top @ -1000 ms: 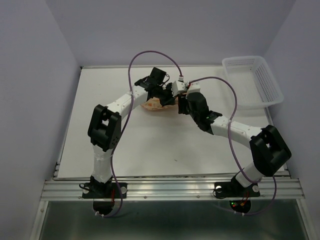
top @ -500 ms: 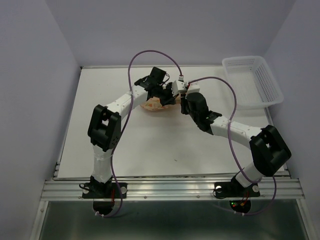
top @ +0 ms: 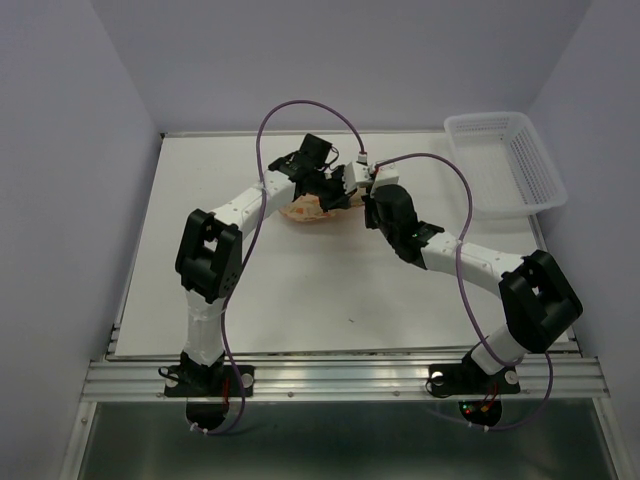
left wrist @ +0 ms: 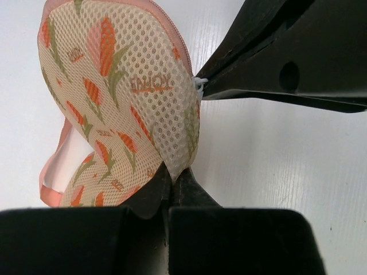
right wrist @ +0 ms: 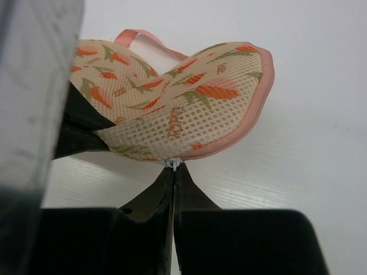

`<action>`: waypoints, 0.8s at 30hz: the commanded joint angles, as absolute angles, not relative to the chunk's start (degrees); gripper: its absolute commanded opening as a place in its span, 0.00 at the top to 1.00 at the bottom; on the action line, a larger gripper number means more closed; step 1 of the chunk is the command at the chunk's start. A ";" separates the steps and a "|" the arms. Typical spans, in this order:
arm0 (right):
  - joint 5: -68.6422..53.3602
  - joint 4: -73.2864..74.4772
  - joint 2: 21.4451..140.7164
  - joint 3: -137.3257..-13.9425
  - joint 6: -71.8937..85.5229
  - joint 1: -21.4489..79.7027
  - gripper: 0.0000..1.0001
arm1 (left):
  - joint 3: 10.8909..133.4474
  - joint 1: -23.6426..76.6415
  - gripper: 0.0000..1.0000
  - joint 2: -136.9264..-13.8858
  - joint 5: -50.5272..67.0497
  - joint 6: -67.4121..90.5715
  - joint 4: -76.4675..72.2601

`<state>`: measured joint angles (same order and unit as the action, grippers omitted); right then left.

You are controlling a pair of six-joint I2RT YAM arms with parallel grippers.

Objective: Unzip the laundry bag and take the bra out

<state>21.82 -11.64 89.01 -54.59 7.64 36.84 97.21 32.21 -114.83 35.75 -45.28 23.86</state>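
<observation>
Gripped at the mesh of the laundry bag point(left wrist: 123, 97) by the left end effector point(left wrist: 172, 184), closed tight; pinched at its white zip pull point(right wrist: 172, 164) by the right end effector point(right wrist: 174, 173); sitting far-centre on the tabletop point(top: 300, 290).

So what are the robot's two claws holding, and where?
Both hold the laundry bag. The left gripper pinches its mesh side; the right gripper pinches the white zip pull.
</observation>
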 commanded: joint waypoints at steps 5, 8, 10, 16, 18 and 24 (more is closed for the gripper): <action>24.25 -10.57 87.28 -56.42 4.05 37.09 0.99 | 95.98 32.43 1.00 -110.92 35.51 -49.12 26.19; 22.16 -7.48 86.23 -56.16 2.20 34.11 0.99 | 95.54 32.43 1.00 -110.66 35.07 -50.79 27.95; 19.70 -7.12 85.43 -55.20 0.62 32.09 0.99 | 95.45 32.43 1.00 -110.48 35.33 -52.64 30.05; 10.03 -5.45 82.97 -54.67 -2.72 26.81 0.99 | 93.87 32.52 1.00 -109.51 35.51 -59.14 34.27; 8.62 -5.45 83.05 -55.10 -3.42 25.23 0.99 | 93.61 32.61 1.00 -108.99 36.73 -61.42 36.81; -2.34 -5.27 87.01 -56.69 -6.85 20.40 0.99 | 88.78 33.13 1.00 -105.57 40.34 -71.62 38.86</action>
<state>2.94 -3.84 85.65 -54.57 -2.85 24.86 92.14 33.30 -111.15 37.89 -63.86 31.42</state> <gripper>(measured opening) 0.022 0.052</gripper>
